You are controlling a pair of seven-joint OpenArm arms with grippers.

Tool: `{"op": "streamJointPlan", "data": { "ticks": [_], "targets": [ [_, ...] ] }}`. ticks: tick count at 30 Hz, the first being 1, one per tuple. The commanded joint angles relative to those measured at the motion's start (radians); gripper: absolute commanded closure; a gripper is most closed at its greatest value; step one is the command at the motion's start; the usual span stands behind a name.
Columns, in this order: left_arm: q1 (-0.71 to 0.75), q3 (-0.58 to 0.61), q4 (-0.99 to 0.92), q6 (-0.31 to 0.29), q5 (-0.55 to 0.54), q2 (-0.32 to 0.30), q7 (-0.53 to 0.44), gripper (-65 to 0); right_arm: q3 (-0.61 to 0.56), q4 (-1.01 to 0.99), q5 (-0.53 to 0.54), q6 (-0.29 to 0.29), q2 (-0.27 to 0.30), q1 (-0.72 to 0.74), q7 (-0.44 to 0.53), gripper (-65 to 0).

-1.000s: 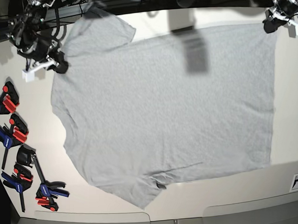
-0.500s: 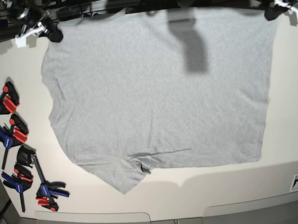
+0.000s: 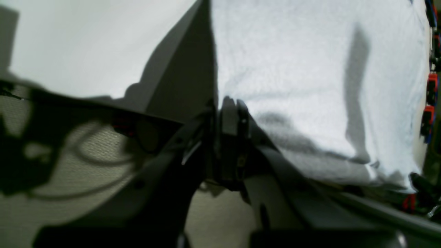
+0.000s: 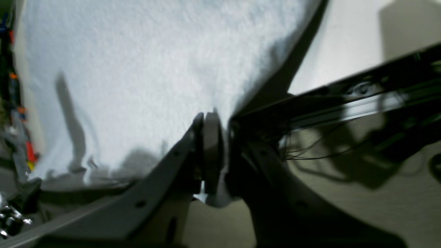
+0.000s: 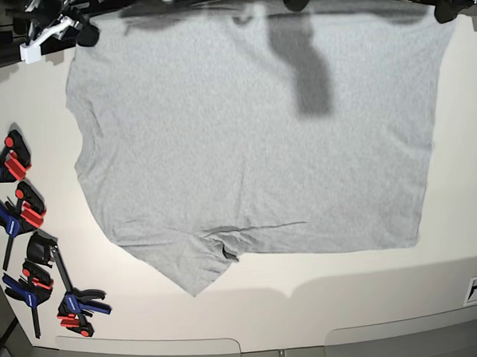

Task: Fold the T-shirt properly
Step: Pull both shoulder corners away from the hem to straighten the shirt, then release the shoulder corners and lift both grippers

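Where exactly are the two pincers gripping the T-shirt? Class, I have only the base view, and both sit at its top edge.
Observer: In the left wrist view, the left pincer is shut on the very edge of the T-shirt.
Operator: And the right one?
Observer: The right pincer is shut too, and a small tuft of grey cloth pokes out behind its fingers.
Operator: Does the cloth lie flat there?
Observer: It seems not. Beside the left pincer the held edge looks raised and throws a dark wedge of shadow on the table.
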Motion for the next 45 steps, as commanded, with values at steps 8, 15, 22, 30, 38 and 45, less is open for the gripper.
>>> {"op": "streamJointPlan", "data": {
  "ticks": [8, 15, 22, 30, 38, 45],
  "targets": [
    [-0.027, -0.01, 0.15, -0.015, -0.029, -0.006, -0.034, 0.0, 0.011, 0.14, -0.012, 0.005, -0.039, 0.085, 0.043, 0.0],
    [-0.148, 0.031, 0.146, -0.015, 0.062, -0.007, -0.064, 0.0, -0.105, 0.139, -0.327, -0.032, -0.039, 0.254, 0.172, 0.0],
    [-0.22, 0.143, 0.137, 0.031, 0.211, -0.007, -0.163, 0.0, -0.24, 0.129, -0.529, -0.098, -0.039, 0.356, 0.25, 0.0],
    [-0.288, 0.185, 0.137, 0.097, 0.345, -0.02, -0.238, 0.0, -0.342, 0.026, -0.703, -0.151, -0.038, 0.452, 0.347, 0.0],
    [-0.317, 0.185, 0.138, 0.122, 0.387, -0.034, -0.268, 0.0, -0.34, -0.057, -0.734, -0.176, -0.025, 0.523, 0.379, 0.0],
    [-0.32, 0.185, 0.137, 0.122, 0.429, -0.034, -0.297, 0.0, -0.342, -0.058, -0.732, -0.175, -0.025, 0.547, 0.392, 0.0]
  ]
}}
